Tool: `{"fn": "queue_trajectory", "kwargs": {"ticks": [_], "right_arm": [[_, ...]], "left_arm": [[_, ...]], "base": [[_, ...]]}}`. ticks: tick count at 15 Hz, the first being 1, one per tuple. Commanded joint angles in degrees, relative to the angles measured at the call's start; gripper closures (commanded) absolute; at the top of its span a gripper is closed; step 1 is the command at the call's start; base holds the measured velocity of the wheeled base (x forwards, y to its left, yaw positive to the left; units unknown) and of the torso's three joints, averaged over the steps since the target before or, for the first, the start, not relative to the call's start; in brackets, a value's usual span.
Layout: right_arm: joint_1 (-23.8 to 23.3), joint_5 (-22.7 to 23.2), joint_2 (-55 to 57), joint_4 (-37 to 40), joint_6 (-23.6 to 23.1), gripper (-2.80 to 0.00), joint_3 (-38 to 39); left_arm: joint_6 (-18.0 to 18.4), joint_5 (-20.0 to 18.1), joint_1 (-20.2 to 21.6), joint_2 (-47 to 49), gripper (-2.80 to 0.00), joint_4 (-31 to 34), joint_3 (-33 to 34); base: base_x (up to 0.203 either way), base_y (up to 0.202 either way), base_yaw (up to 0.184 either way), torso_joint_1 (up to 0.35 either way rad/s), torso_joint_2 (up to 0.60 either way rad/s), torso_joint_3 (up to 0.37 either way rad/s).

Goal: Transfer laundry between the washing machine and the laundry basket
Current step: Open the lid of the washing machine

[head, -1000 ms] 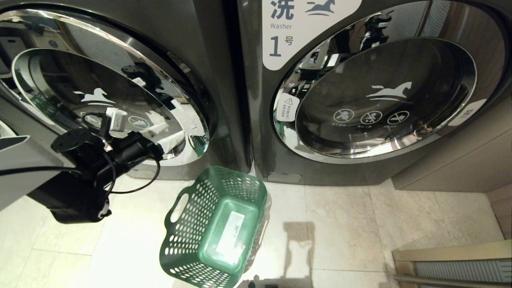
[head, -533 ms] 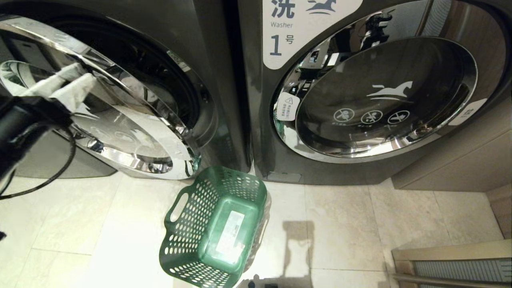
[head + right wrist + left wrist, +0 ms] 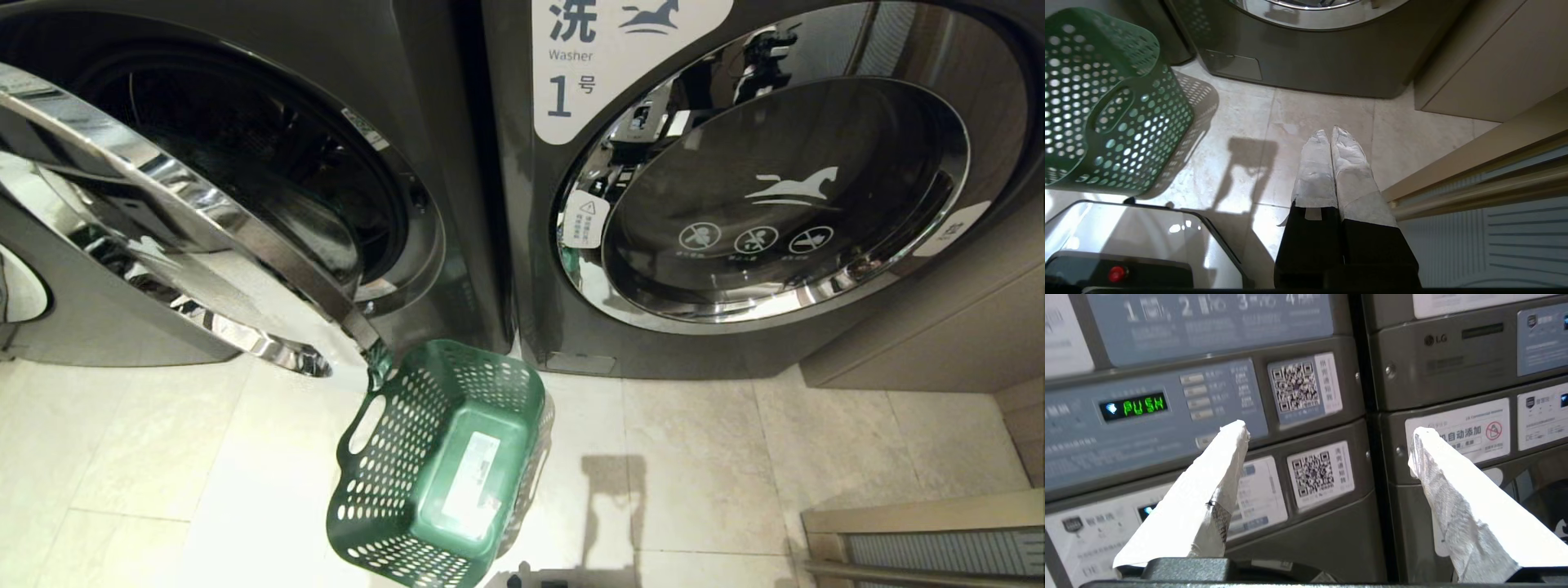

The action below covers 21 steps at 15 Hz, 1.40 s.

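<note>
The washing machine (image 3: 457,188) stands at the left of the head view with its chrome-rimmed door (image 3: 163,237) swung open over the floor. Its drum (image 3: 269,155) looks dark and no laundry shows in any view. The green laundry basket (image 3: 441,457) sits empty on the tiles just below the door's edge, and its perforated side also shows in the right wrist view (image 3: 1106,106). My left gripper (image 3: 1329,430) is outside the head view, held open with nothing between its fingers, facing the machines' control panels. My right gripper (image 3: 1331,132) hangs shut and empty over the floor tiles.
The closed machine marked Washer 1 (image 3: 784,204) stands to the right. A beige cabinet (image 3: 922,327) and a slatted panel (image 3: 922,547) bound the right side. A display reading PUSH (image 3: 1145,405) glows on the panel. My base (image 3: 1126,241) is near the basket.
The left machine's door has swung from nearly shut to partway open. My left arm, which was at the door, has lifted away to the left and out of the head view.
</note>
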Motion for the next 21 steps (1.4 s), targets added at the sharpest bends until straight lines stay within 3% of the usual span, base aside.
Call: {"fn": "queue_trajectory", "kwargs": {"ticks": [1, 5, 18, 20, 21], "right_arm": [[0.0, 0.03, 0.06, 0.06, -0.06, 0.0, 0.02], [0.0, 0.03, 0.06, 0.04, -0.06, 0.0, -0.04], [0.0, 0.03, 0.06, 0.06, -0.06, 0.0, 0.05], [0.0, 0.03, 0.06, 0.05, -0.06, 0.0, 0.04], [0.0, 0.03, 0.06, 0.03, -0.06, 0.0, -0.03]], "left_arm": [[-0.26, -0.37, 0.21, -3.52, -2.8, -0.06, -1.26], [-1.87, -0.47, 0.12, -3.21, -2.8, 3.38, -2.64], [-2.27, -0.47, 0.12, -0.28, -2.8, 3.95, -0.62], [-3.71, -0.38, 0.12, 0.84, -2.8, 3.95, -0.9], [-3.73, -0.3, 0.12, 1.57, -1.34, 3.95, -0.54]], "base": [[0.0, 0.0, 0.0, 0.0, 0.0, 0.0], [0.0, 0.0, 0.0, 0.0, 0.0, 0.0], [0.0, 0.0, 0.0, 0.0, 0.0, 0.0], [0.0, 0.0, 0.0, 0.0, 0.0, 0.0], [0.0, 0.0, 0.0, 0.0, 0.0, 0.0]]}}
